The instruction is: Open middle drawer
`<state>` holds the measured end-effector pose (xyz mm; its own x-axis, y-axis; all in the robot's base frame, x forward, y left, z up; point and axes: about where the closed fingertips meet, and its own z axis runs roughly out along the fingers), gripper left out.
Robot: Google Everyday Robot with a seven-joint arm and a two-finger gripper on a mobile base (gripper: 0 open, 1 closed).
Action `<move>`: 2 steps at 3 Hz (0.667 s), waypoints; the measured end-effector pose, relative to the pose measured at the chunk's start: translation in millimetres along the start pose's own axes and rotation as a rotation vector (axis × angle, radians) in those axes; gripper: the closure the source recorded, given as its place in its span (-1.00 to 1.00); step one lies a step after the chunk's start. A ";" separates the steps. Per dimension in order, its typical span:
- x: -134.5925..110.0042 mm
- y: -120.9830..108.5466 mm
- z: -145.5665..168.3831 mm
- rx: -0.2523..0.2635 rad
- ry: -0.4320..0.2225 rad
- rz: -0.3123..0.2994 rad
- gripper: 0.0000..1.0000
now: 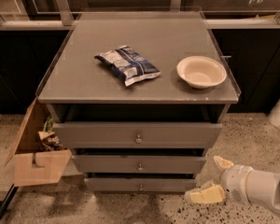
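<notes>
Three grey drawers are stacked in the front of a grey cabinet (pixel 144 31), each with a small round metal knob at its centre. The middle drawer (pixel 107 164) sits between the taller top drawer (pixel 98 134) and the bottom drawer (pixel 112 185), with a dark gap above its front. Its knob (pixel 139 167) is bare, with nothing touching it.

The gripper (pixel 213 178) is low at the near right of the scene, just off the right end of the two lower drawers and well to the right of the knobs. Its two pale fingers (pixel 205 193) are spread apart and hold nothing. One points up toward the level of the middle drawer's right end, and the other lies lower, near the bottom drawer's right corner, above the speckled floor (pixel 130 211). The white arm behind it runs off the right edge.

On the cabinet top lie a crumpled blue and white chip bag (pixel 127 64) near the middle and a shallow cream bowl (pixel 201 71) to the right, apart from each other. A cardboard box (pixel 37 167) with open flaps stands on the floor against the cabinet's left side, with some wrappers inside.
</notes>
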<state>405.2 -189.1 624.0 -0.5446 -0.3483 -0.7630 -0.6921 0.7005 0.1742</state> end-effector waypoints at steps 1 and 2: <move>7.0 -0.4 4.0 0.020 0.023 0.003 -1.00; 26.0 -9.9 26.0 0.028 0.067 0.016 -1.00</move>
<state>410.2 -188.9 586.3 -0.5867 -0.3766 -0.7169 -0.6700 0.7230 0.1685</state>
